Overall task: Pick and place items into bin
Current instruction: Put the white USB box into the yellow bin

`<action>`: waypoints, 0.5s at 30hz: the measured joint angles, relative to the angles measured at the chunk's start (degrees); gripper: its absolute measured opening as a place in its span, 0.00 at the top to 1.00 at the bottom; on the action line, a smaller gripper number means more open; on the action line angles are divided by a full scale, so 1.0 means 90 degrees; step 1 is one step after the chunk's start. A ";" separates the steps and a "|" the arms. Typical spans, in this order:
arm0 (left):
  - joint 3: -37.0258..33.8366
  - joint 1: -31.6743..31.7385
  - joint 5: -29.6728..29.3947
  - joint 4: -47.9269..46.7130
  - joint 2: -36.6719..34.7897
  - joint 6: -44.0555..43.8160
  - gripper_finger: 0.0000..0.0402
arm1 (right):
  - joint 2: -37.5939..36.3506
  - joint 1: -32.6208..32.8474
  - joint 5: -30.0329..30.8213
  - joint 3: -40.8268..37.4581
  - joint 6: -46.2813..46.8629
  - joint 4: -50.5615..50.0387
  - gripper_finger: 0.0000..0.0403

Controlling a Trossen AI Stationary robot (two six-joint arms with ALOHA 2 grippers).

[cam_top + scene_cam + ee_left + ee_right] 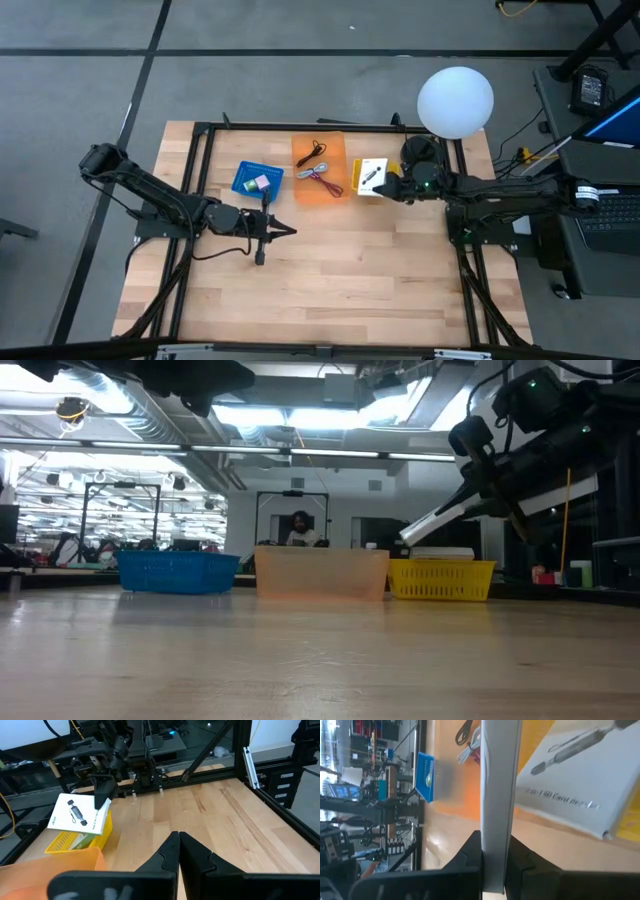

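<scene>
My right gripper (492, 845) is shut on a thin white card (500, 780), seen edge-on, over the yellow bin (356, 180) at the table's far right. A second white card with a black picture (75, 815) lies flat on top of that yellow bin (70, 842). Thin black and reddish cables (318, 165) lie in the orange bin (335, 190). Small pink and green pieces (260, 183) sit in the blue bin (243, 178). My left gripper (288, 232) hangs shut above the table's middle, holding nothing. My right gripper pinches the white card by its near end (495, 837), one finger on each flat face. The card is held face up and runs straight out along the fingers. In the low view the card (435, 518) slants down toward the yellow bin (440, 580), clear of the table.
The blue, orange and yellow bins stand in a row along the table's far side. A black frame (300, 127) runs round the table edges. A white lamp globe (455, 100) stands at the far right corner. Bare wood lies toward the near edge.
</scene>
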 joint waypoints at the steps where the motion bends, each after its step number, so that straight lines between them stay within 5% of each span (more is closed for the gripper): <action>1: 0.0000 0.0000 0.0000 0.0002 0.0000 -0.0002 0.99 | 0.0000 -0.0030 0.0007 0.0000 0.0000 -0.0004 0.94; 8: 0.0000 0.0000 -0.0002 0.0000 0.0000 -0.0001 0.99 | 0.0000 -0.0175 -0.0178 0.0000 0.0002 -0.0045 0.93; 15: 0.0000 0.0000 -0.0002 0.0002 0.0000 0.0000 0.99 | 0.0002 -0.0181 -0.0260 0.0002 -0.0075 -0.0470 0.82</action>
